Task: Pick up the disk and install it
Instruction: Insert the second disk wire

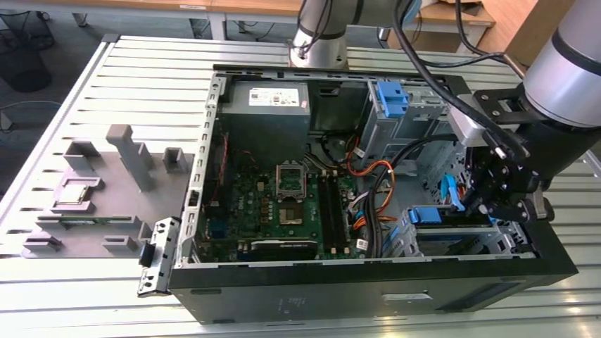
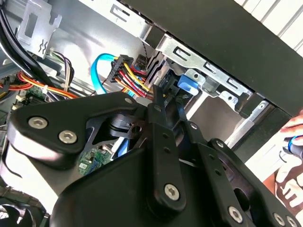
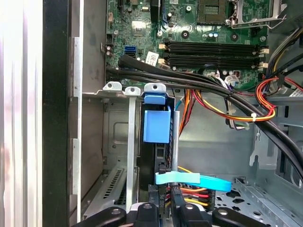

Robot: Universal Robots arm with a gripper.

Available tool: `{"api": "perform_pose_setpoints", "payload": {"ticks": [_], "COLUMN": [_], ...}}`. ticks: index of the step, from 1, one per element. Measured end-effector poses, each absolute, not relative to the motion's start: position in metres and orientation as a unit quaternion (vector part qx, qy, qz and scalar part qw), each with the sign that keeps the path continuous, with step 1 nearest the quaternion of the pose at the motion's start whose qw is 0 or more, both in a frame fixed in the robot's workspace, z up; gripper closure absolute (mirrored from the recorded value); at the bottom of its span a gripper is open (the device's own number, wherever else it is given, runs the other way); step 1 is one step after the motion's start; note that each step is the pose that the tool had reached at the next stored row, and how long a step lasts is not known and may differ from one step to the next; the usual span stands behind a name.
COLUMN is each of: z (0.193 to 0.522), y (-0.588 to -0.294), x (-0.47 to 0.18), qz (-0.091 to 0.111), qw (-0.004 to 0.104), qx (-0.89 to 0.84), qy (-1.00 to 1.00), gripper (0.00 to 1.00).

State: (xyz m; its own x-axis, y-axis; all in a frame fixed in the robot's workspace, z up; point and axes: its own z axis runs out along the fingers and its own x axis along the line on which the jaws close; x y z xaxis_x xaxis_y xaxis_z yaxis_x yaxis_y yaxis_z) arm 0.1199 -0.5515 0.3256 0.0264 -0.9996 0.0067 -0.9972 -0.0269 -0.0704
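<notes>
The disk (image 1: 427, 215) stands edge-on in the lower drive bay of the open computer case (image 1: 376, 282), at the exterior view's right. Its bright blue carrier (image 3: 156, 125) shows between the bay's metal rails in the first wrist view and peeks past my fingertips (image 2: 186, 84) in the second. My gripper (image 1: 488, 204) hangs down into the case right at that bay. Its two black fingers (image 3: 150, 210) straddle the disk's near end, where a light blue cable (image 3: 194, 180) and coloured power wires meet it. The gripper (image 2: 167, 99) is partly open at the disk's end.
A grey power-supply box (image 1: 267, 98) sits at the back of the case and the green motherboard (image 1: 281, 204) in the middle. A lone blue bracket (image 1: 393, 98) sits in the upper bay. Thick black cables (image 3: 199, 85) cross near the bay. Grey fixtures (image 1: 103, 183) stand on the slatted table. A person's hand (image 2: 293, 142) is outside the case.
</notes>
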Motion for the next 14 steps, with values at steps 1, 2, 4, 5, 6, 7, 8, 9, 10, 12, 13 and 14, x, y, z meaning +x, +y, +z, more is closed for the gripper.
{"api": "perform_pose_setpoints", "payload": {"ticks": [1,2,4,5,6,7,8,9,10,12,13,14], "z": [0.327,0.329,0.335,0.338,0.342,0.345,0.348,0.351,0.354,0.360,0.363,0.365], "y": [-0.551,-0.551,-0.551,-0.551,-0.551,-0.551,-0.551,-0.551,-0.551,-0.551,-0.551,-0.551], "x": [0.120,0.120,0.120,0.120,0.120,0.120,0.120,0.120,0.120,0.120,0.120,0.120], "qz": [-0.027,-0.027,-0.027,-0.027,-0.027,-0.027,-0.027,-0.027,-0.027,-0.027,-0.027,-0.027], "qw": [0.023,0.023,0.023,0.023,0.023,0.023,0.023,0.023,0.023,0.023,0.023,0.023], "qx": [-0.716,-0.716,-0.716,-0.716,-0.716,-0.716,-0.716,-0.716,-0.716,-0.716,-0.716,-0.716], "qy": [0.697,0.697,0.697,0.697,0.697,0.697,0.697,0.697,0.697,0.697,0.697,0.697], "gripper": [0.76,0.76,0.76,0.76,0.76,0.76,0.76,0.76,0.76,0.76,0.76,0.76]}}
